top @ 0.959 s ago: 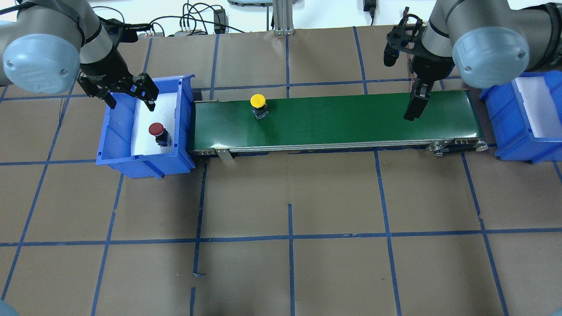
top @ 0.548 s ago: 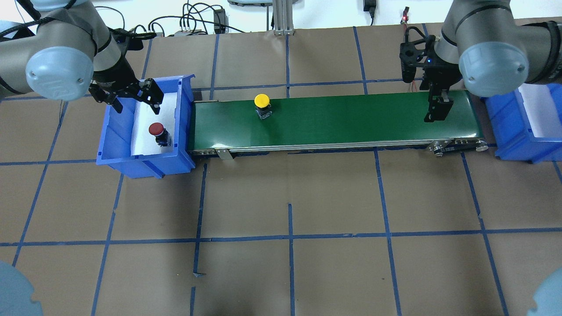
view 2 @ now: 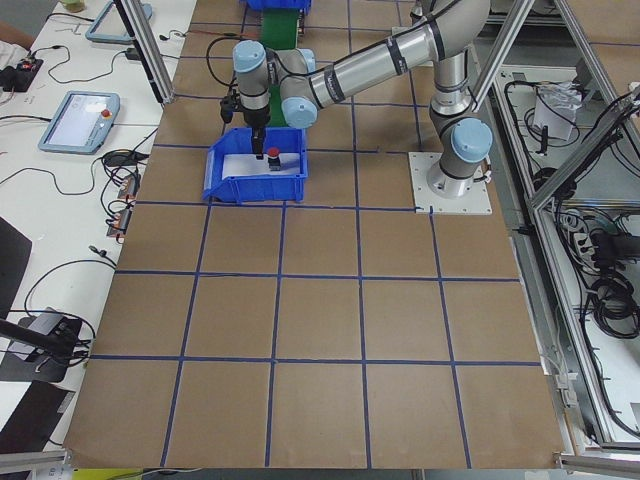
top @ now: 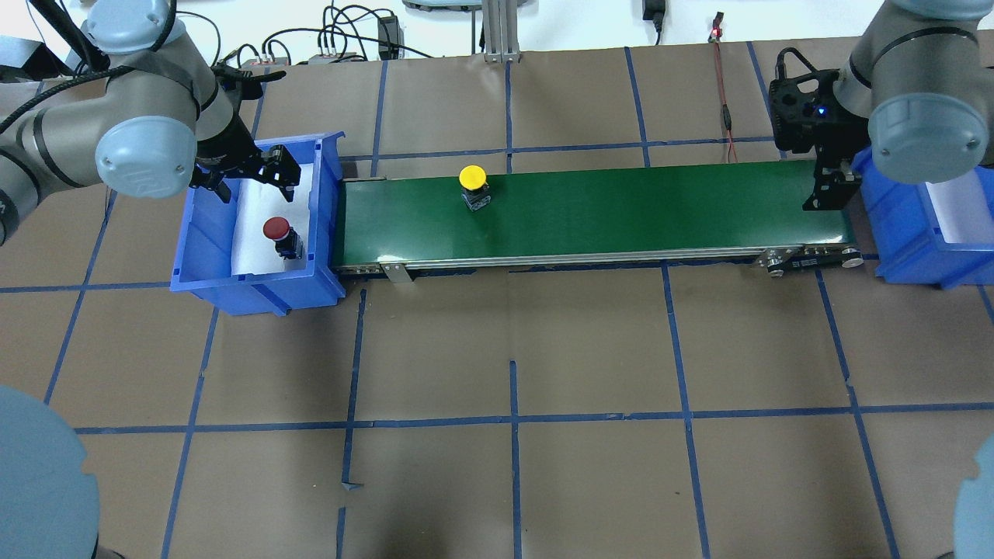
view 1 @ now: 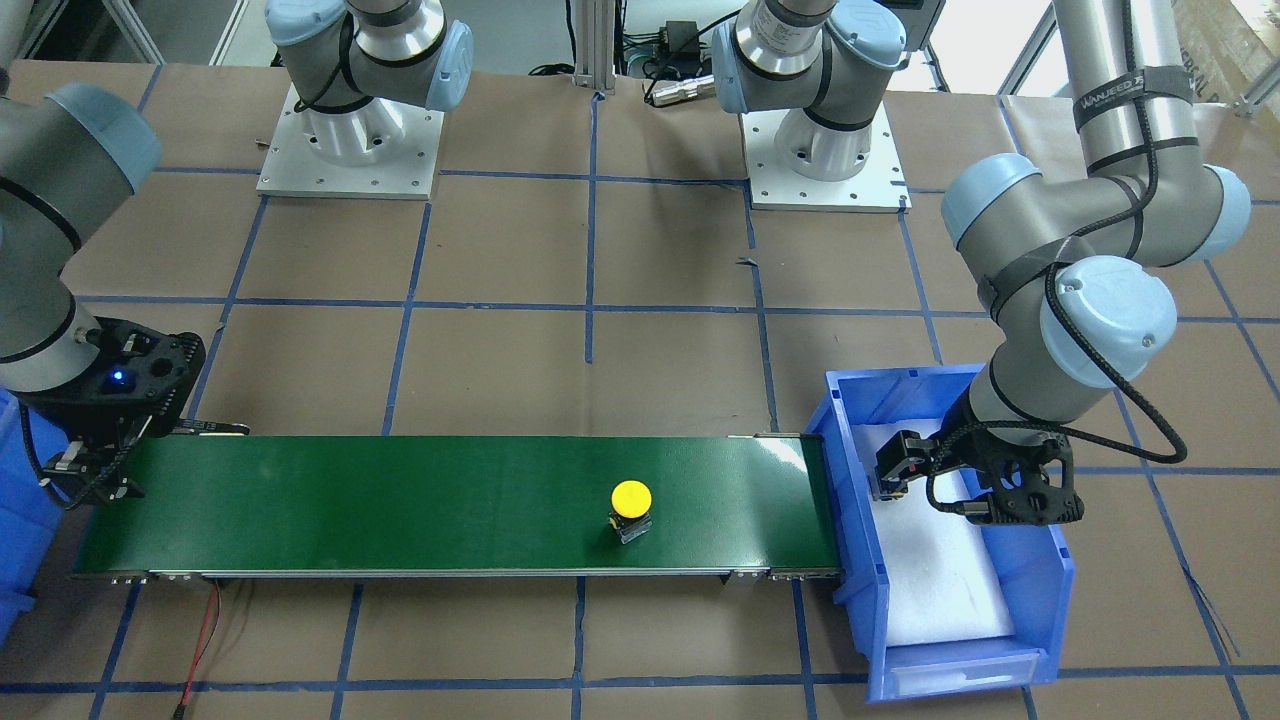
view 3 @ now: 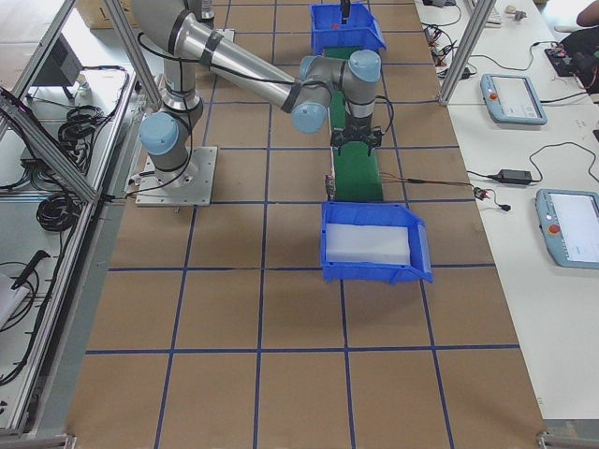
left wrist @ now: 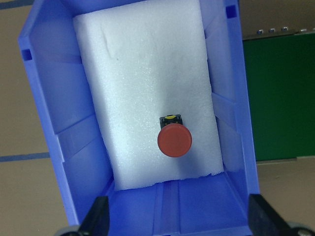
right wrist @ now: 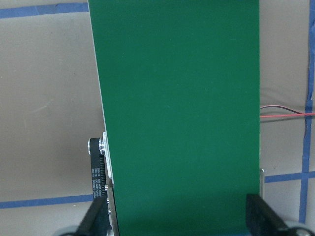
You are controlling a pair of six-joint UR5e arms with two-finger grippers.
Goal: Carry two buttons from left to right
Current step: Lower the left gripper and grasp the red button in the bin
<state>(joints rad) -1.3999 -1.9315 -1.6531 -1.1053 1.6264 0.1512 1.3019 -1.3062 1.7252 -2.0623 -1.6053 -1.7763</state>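
You have two small push buttons: one red-capped button and one yellow-capped button. You have two blue plastic bins, a left bin and a right bin. Each holds one liner, a white foam liner and another foam liner. There is one green conveyor belt.

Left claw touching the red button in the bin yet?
Apart. Left wrist view: the red button stands alone on the white foam, the left claw open, its fingers wide of it at the frame's bottom corners.
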